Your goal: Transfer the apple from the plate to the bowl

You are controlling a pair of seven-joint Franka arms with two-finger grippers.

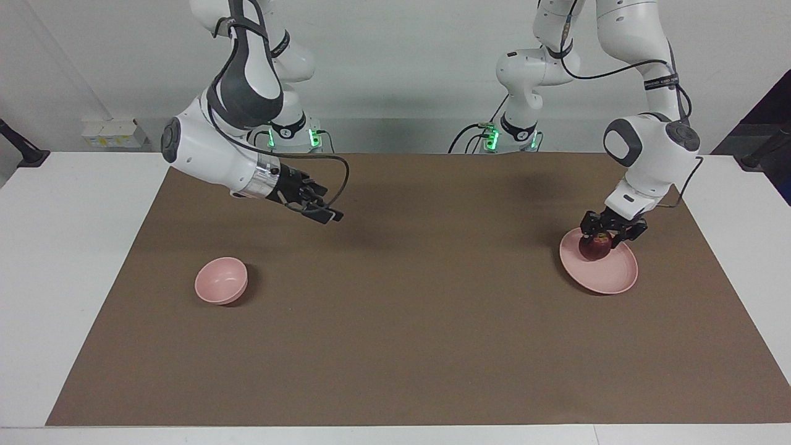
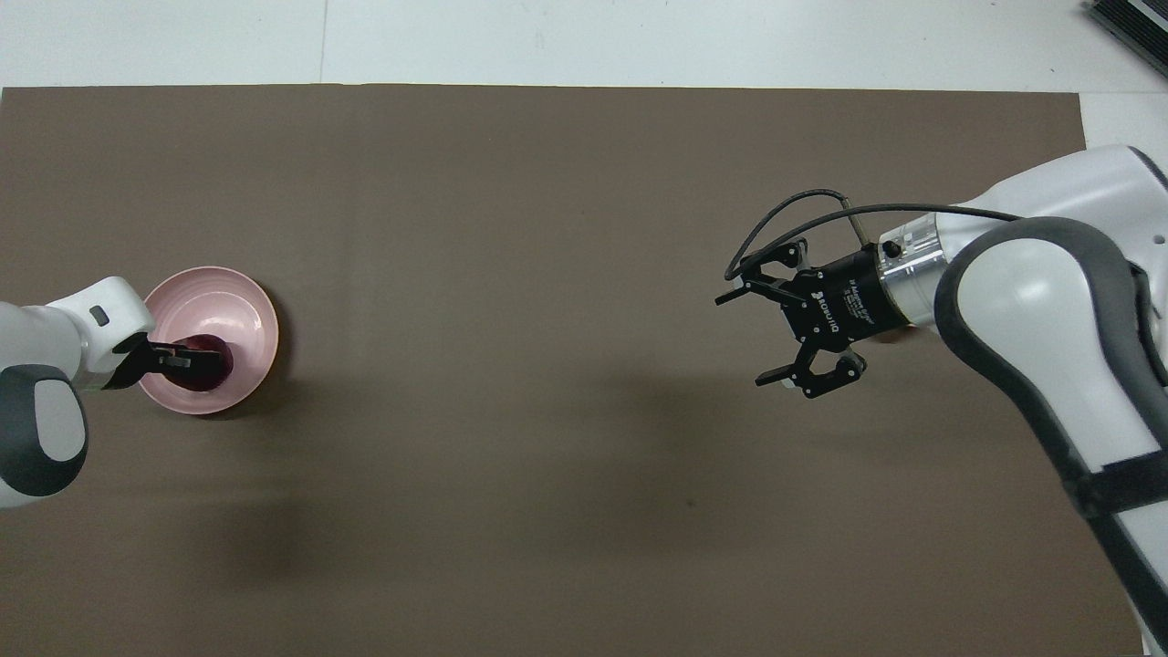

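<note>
Facing view: the left gripper [image 1: 602, 237] is down on the plate [image 1: 609, 275] at the left arm's end of the surface, jaws closed around the apple [image 1: 593, 248], likely ready to lift it. The right gripper [image 1: 327, 216] hangs over bare mat with jaws spread, empty. The bowl [image 1: 220, 281] sits well apart, awaiting the fruit.

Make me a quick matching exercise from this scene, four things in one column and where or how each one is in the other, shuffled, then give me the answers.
Column one:
1. apple
2. bowl
3. left gripper
4. right gripper

Column two:
A. open, raised over the brown mat
B. empty, toward the right arm's end of the table
C. on the plate, between gripper fingers
D. shut on the fruit

Pairs: 1-C, 2-B, 3-D, 4-A
</note>
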